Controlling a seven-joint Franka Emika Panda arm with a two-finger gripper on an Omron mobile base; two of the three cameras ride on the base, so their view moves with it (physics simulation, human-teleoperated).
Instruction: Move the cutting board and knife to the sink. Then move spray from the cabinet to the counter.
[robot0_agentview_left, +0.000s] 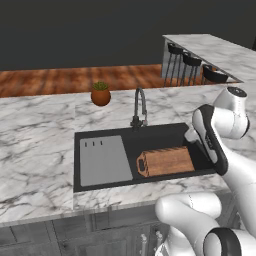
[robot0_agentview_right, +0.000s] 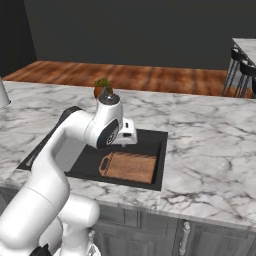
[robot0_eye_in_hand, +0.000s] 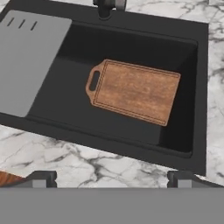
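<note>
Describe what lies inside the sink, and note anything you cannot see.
Inside the sink the cutting board lies flat on the dark basin floor, handle toward the grey drainer. Whatever is beneath the board is covered.

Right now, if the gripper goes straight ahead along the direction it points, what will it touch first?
Most likely the cutting board, which lies flat in the sink basin, straight ahead of the open gripper. Nothing appears between them, though depth is hard to judge.
</note>
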